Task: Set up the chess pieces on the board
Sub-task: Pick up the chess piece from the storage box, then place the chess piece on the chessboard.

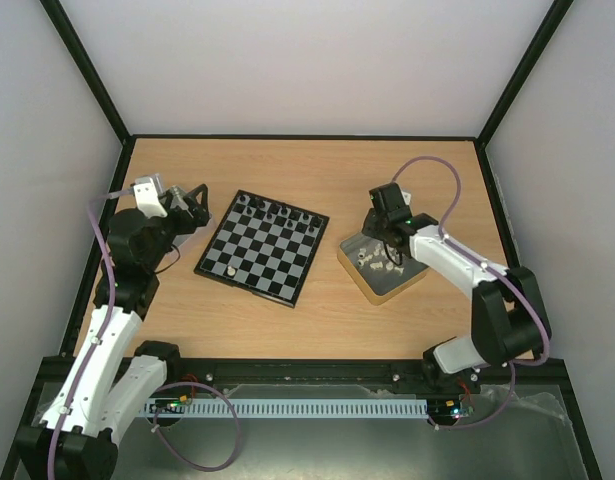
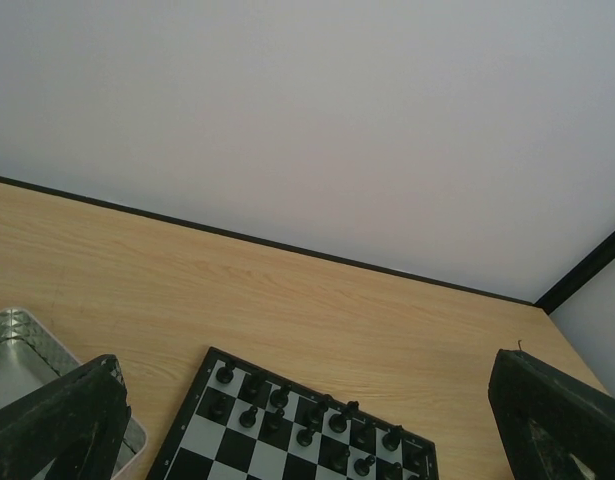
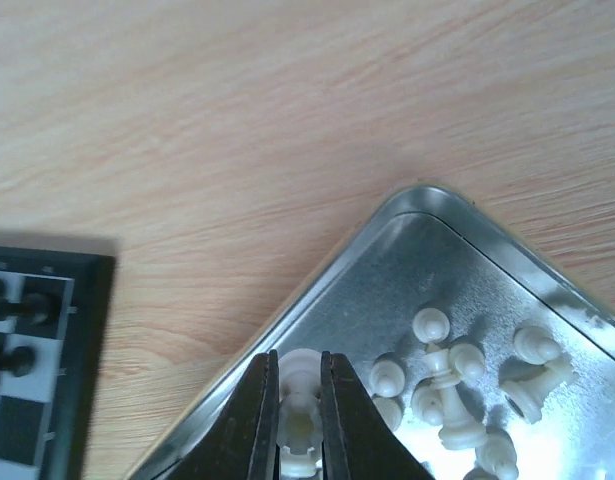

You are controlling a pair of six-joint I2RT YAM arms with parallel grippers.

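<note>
My right hand (image 3: 299,358) was down in the right tray (image 3: 407,265), closed on one white piece (image 3: 300,372) pinched between the fingers, close to the tray's rim. More white pieces (image 3: 452,380) lay loose just beside it, some toppled.

My left hand (image 1: 192,203) hung wide open, holding nothing, over the left tray (image 2: 17,340) beside the board's far-left corner.

Board (image 1: 262,247) sat mid-tabletop (image 1: 387,170), between the two trays and turned slightly. Black pieces (image 1: 277,212) stood along its far rows. One pale piece (image 1: 231,269) stood on a square at the near-left corner.
</note>
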